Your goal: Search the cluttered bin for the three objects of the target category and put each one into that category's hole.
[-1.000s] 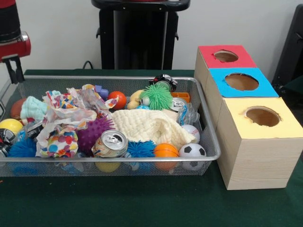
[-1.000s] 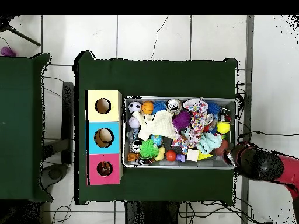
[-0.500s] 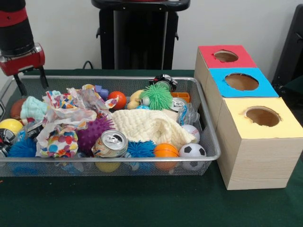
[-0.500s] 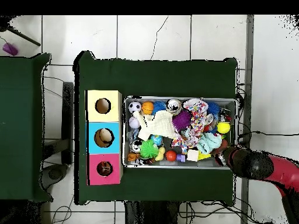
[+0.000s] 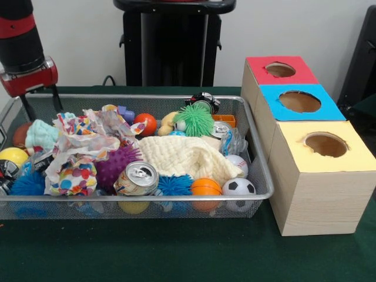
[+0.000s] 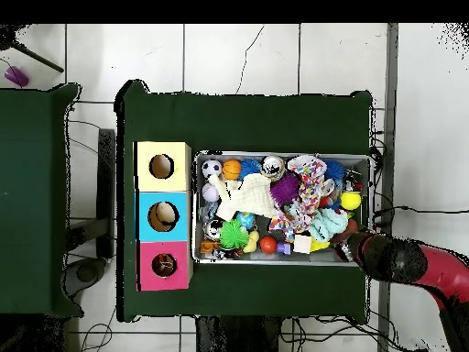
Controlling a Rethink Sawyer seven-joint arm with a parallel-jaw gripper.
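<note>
Wire-mesh bin (image 5: 258, 194) holds the clutter; the pincer (image 5: 40, 104) hangs empty with its 2 prongs spread wide over the 10 o'clock corner, near the mint cloth (image 5: 40, 134). I'd descend slowly, straight, avoiding the rim.

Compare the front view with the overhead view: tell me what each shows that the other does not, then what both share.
Only the front view shows the gripper with its two fingers apart, hanging above the bin's far corner, and the boxes' wooden sides.

Only the overhead view looks straight down the holes: something pale lies in the blue box, something dark in the red box. It also shows the tiled floor and a second green table.

Both share the mesh bin of toys, the white cloth, the can and the yellow box.
</note>
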